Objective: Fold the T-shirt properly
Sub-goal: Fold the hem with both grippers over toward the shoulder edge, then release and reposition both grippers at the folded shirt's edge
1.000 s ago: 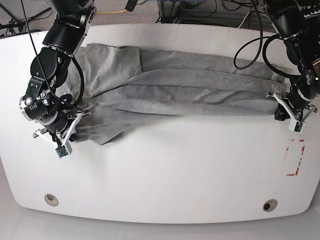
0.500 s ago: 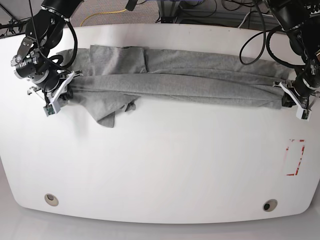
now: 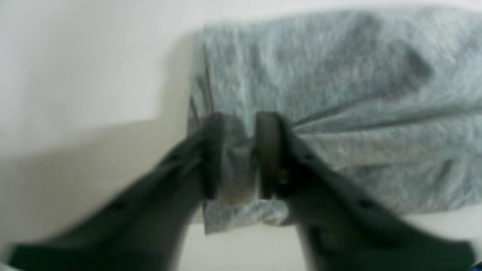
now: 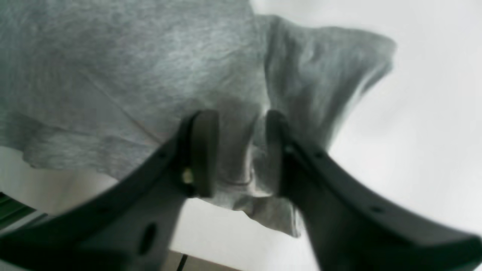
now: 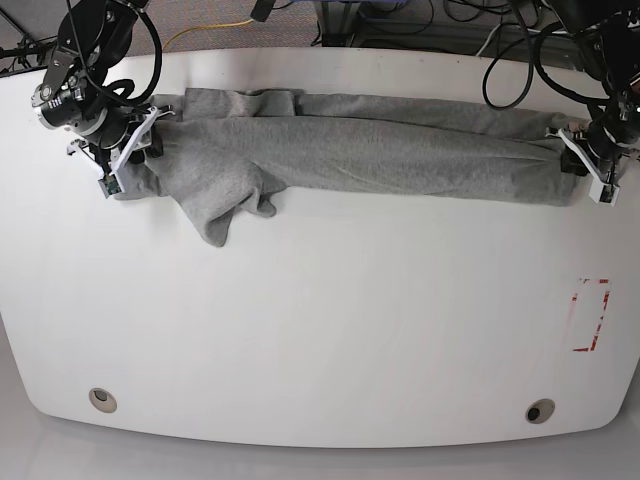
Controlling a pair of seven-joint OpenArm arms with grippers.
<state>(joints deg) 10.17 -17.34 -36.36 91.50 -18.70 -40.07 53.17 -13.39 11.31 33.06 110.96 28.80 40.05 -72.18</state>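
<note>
Grey T-shirt (image 5: pixel 360 155): lies in a long band on white worktop (image 5: pixel 320 330)
Left tool (image 3: pixel 236 158): jaws parted around the hem; grip unclear
Right tool (image 4: pixel 237 150): the same

Black arms, white-edged dark fingers (image 5: pixel 600 180)

base cam: high overhead, looks down on whole tabletop (image 5: pixel 320 330), wide shot. wrist cams: ride behind each tool, look along fingers, very close, blurred. left tool (image 3: pixel 238 158) view and right tool (image 4: pixel 236 150) view each share T-shirt (image 5: pixel 380 150) end with base.
</note>
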